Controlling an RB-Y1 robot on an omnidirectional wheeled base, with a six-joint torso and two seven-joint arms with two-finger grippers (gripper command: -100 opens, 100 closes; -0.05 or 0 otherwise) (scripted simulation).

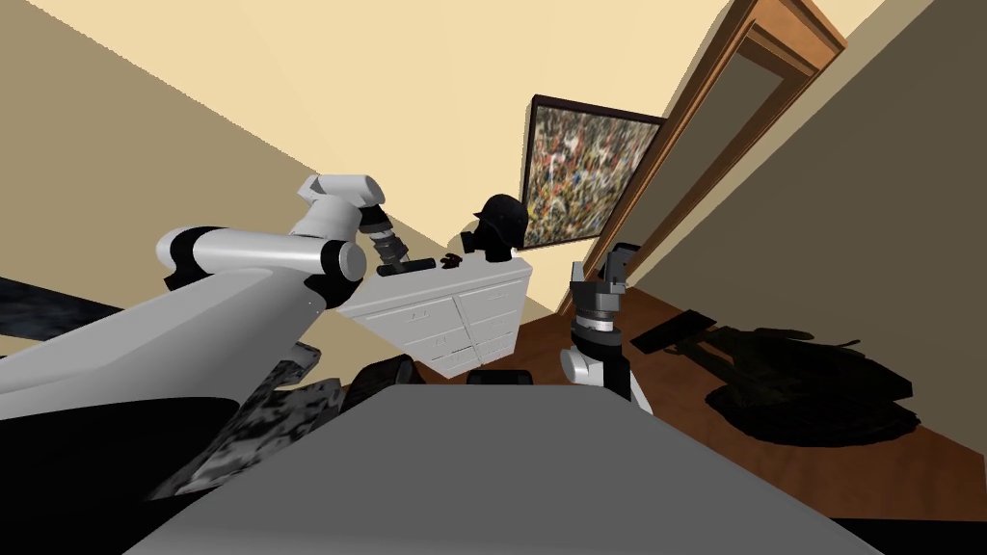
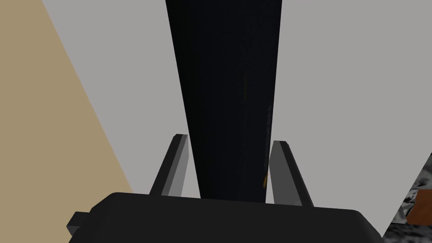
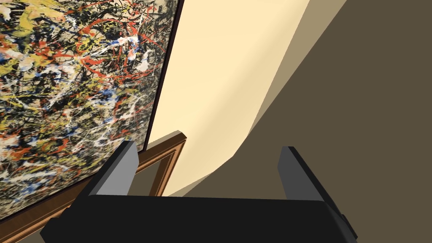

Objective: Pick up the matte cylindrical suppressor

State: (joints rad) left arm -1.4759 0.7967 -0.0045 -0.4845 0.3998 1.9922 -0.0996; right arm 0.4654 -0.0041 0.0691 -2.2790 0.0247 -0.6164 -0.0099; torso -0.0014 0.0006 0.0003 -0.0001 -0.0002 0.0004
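**Left fingers closed in on the suppressor on the dresser**

Your left arm reaches out over the white dresser (image 1: 453,318), with the left gripper (image 1: 393,258) down at the near left part of its top. The suppressor (image 1: 416,266) lies there as a short dark bar, its near end at the gripper.

Through the left wrist camera you see the suppressor (image 2: 228,76) as a matte black cylinder running straight away from the left gripper (image 2: 230,141) across the pale dresser top (image 2: 337,84). The two fingers (image 2: 282,168) stand narrow, one along each side of the cylinder and pressed against it, so you hold it near its end. You cannot tell from these views whether it rests on the top or hangs just above it.

Further along the dresser top sit a small dark object (image 1: 450,260) and a black helmet-like shape (image 1: 501,226), both apart from the suppressor.

Your right arm is raised beside the dresser's right end, and the right gripper (image 3: 206,147) has its fingers spread wide with nothing between them. A heap of dark gear (image 1: 810,385) lies on the wooden floor (image 1: 694,434) to the right.
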